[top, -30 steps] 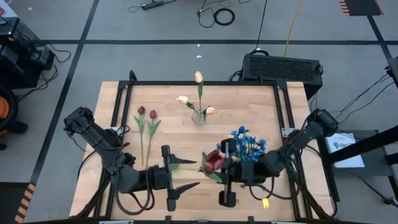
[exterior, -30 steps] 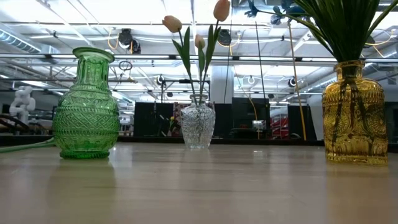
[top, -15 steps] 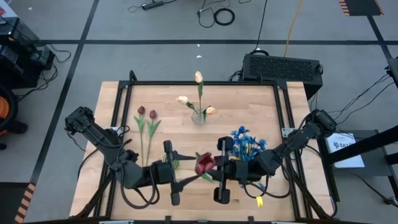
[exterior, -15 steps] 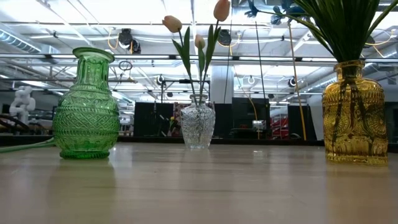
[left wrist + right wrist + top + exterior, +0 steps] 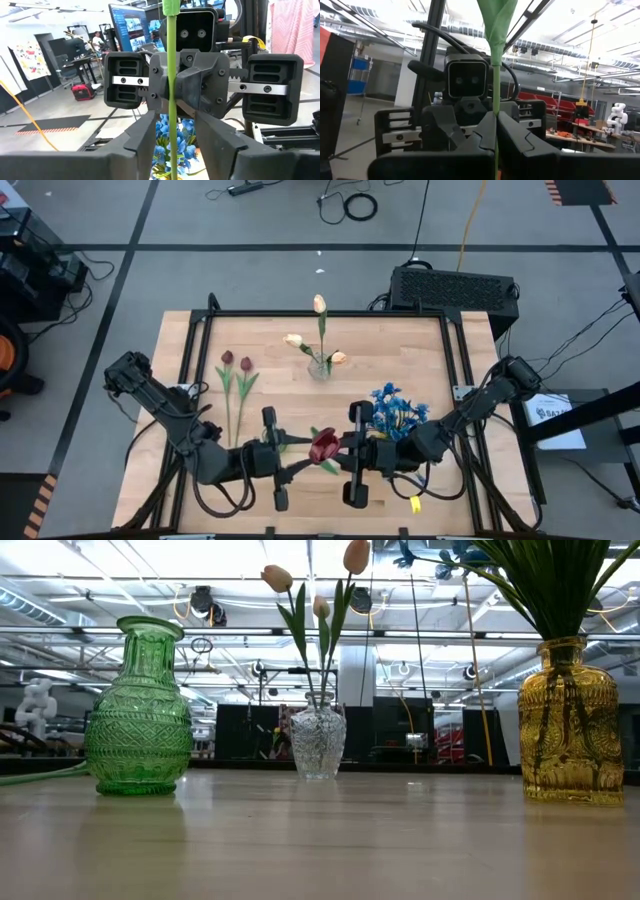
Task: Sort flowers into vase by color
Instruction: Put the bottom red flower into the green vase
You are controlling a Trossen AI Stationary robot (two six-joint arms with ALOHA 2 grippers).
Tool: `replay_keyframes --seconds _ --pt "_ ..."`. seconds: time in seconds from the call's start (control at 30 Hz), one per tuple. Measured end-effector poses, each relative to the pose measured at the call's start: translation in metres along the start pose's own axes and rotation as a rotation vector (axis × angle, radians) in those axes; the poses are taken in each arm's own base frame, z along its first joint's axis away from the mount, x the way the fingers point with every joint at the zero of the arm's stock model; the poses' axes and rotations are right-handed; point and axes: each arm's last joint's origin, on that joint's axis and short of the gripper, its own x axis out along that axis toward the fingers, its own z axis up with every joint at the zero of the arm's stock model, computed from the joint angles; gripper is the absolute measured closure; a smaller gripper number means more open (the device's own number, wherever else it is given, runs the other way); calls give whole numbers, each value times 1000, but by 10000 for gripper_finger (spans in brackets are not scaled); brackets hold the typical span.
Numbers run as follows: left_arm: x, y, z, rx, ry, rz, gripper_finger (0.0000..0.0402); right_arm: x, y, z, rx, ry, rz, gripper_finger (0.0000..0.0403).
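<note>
Between both grippers: dark red tulip (thin green stem).

Right hand pinches green stem, left hand facing it

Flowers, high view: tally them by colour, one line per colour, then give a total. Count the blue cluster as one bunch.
Dark red tulips: 3, two lying on the table, one held up between the two grippers
Cream-peach tulips: 3, standing in the clear vase
Blue blooms: 1 bunch
Total: 7
</note>
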Motion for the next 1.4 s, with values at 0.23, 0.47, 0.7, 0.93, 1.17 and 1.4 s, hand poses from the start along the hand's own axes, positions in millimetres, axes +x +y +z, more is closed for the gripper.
replay_keyframes --seconds 0.23,0.47,0.7,0.93,1.17,1.4 --pt "0 0 0 3 2 2 308 0 0 0 2 2 -5 403" --pt "0 0 -1 19 9 3 362 0 0 0 2 2 -4 403" --pt "-8 4 2 34 29 -6 393 -1 1 -2 -3 28 -17 396" --pt "-36 16 17 48 41 -13 389 -10 8 2 -93 120 -175 309" --pt "-70 54 31 11 92 -21 389 -36 19 34 -166 183 -263 219" --pt "-88 78 25 -71 196 -10 389 -80 41 73 -157 238 -187 180"
